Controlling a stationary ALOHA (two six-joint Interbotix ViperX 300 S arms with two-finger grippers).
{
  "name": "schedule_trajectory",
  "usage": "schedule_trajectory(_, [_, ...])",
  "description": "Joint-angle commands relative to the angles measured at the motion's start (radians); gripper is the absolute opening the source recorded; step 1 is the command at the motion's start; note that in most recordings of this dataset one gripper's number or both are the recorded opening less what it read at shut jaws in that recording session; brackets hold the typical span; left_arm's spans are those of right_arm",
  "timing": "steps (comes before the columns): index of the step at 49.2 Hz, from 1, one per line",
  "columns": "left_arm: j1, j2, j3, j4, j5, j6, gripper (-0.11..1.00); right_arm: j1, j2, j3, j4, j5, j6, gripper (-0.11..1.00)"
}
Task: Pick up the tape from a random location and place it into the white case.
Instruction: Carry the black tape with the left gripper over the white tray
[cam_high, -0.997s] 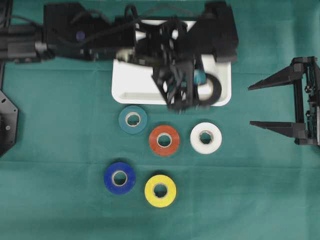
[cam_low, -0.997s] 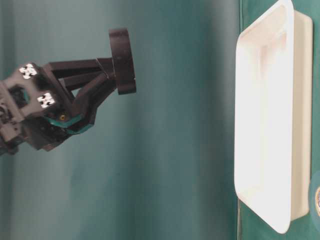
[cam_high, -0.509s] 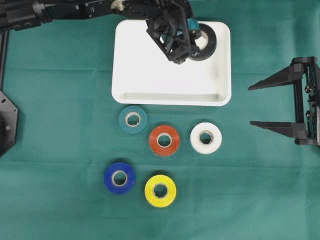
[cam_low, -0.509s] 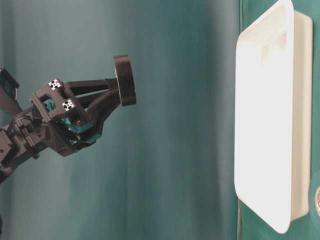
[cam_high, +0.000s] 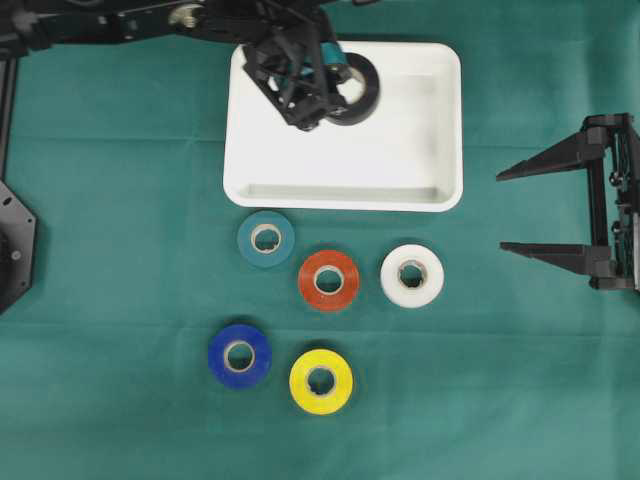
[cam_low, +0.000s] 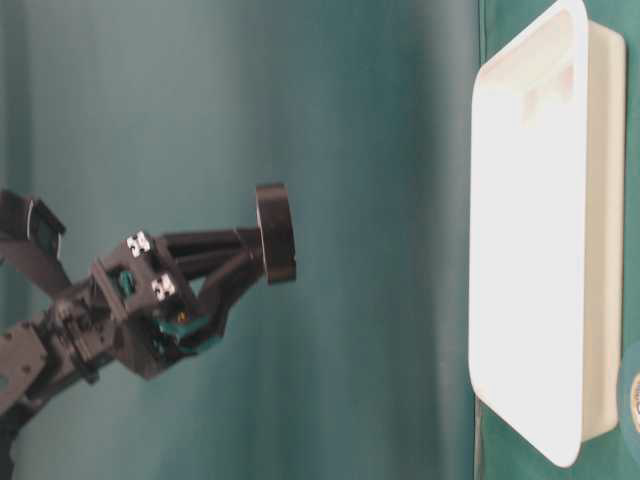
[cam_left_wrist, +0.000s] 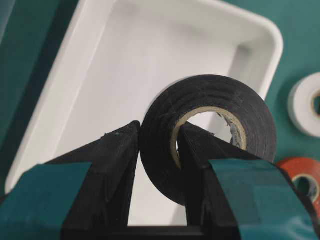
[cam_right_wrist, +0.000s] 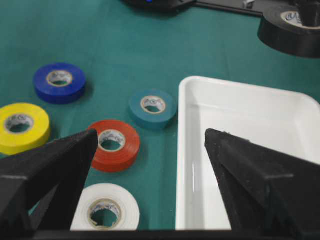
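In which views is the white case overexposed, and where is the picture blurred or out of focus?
Table-level view: the white case glares, its inside washed out, and the green backdrop is soft. Left wrist view: the teal-taped fingers near the lens are blurred, the black tape is sharp. Overhead view: even light, sharp.

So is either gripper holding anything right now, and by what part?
The left gripper holds the black tape roll by its wall, one finger outside, one through the core. The right gripper is open and empty.

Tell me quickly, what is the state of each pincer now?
Left pincer: closed on the black tape roll, above the white case.
Right pincer: open, holding nothing.
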Motion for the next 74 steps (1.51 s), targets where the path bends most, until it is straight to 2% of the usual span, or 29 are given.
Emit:
schedule_trajectory(1, [0.006,-0.054,0.008,-0.003,-0.018,-0.003,0.19,0.000,0.003,-0.018,0.000,-0.003,-0.002,0.91])
schedule_trajectory(59, [0.006,-0.052,0.011,-0.005,-0.026,-0.003,0.20,0.000,0.005,-0.021,0.000,-0.005,-0.002,0.91])
schedule_trajectory(74, [0.006,-0.003,0.035,-0.005,-0.075,-0.003,0.20,0.000,0.005,-0.020,0.000,-0.005,-0.002,0.91])
